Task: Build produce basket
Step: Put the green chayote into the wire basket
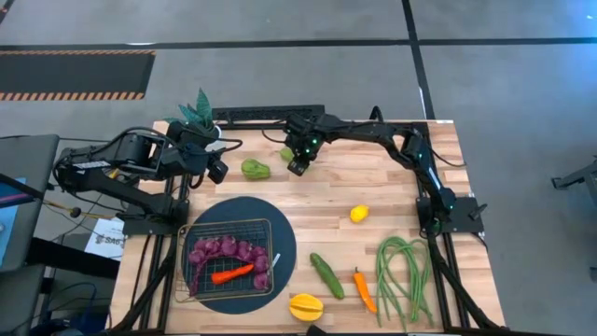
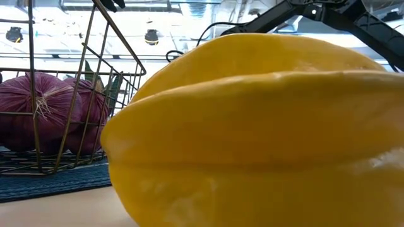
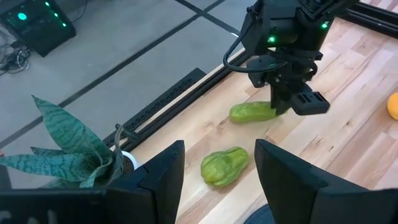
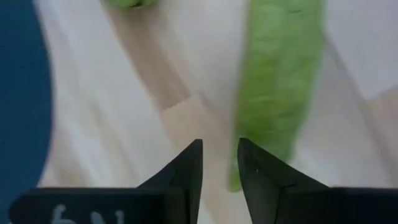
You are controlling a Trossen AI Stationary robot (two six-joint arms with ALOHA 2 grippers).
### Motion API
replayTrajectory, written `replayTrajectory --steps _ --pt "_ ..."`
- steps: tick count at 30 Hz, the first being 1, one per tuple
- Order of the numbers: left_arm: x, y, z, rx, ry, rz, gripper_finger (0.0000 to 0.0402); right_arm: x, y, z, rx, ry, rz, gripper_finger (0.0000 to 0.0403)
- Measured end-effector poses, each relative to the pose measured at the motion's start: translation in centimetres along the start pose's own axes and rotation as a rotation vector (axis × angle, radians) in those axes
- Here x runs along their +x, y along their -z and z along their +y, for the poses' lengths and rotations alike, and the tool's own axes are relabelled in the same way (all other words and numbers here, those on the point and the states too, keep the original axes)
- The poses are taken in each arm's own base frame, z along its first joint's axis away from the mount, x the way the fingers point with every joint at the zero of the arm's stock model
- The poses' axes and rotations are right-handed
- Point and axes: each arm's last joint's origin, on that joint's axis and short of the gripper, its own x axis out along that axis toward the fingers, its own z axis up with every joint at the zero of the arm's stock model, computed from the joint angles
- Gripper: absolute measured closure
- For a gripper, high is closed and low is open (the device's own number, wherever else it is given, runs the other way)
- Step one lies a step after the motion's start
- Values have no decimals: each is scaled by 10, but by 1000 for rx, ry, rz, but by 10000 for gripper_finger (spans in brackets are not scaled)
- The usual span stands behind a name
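Note:
The wire basket point(image 1: 191, 280) sits on a dark round mat point(image 1: 284, 243), with a purple onion string point(image 1: 224, 250) and a red pepper point(image 1: 233, 273) in it. My right gripper point(image 4: 221, 163) hangs at the table's far middle over one end of a long pale-green vegetable point(image 4: 280, 81). Its fingers stand a narrow gap apart, pointing steeply down. My left gripper point(image 3: 219, 149) waits open at the far left, raised above a lumpy green pepper point(image 3: 224, 167). On the bare wood lie a lemon point(image 1: 359, 214), cucumber point(image 1: 326, 275), orange pepper point(image 1: 364, 289), green beans point(image 1: 403, 278) and a yellow star-shaped fruit point(image 2: 265, 126). My right gripper comes from above at the long green vegetable's end point(image 4: 235, 177), which shows at the edge of the gap beside one finger point(image 4: 258, 174). Whether a finger touches it cannot be told. The vegetable lies flat on the table.
A potted green plant point(image 1: 199, 114) stands at the far left corner beside my left arm. A dark rail point(image 1: 261, 114) runs along the table's far edge. The star-shaped fruit at the near edge blocks most of the low view. Bare wood lies between the lemon and the mat.

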Motion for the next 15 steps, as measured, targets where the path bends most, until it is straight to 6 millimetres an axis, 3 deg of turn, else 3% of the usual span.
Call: replayTrajectory --steps 7,15 --pt "0 0 0 0 12 9 219 2 4 15 -39 13 26 214" --pt "0 0 0 5 13 9 219 -18 -8 12 -26 46 1 137"
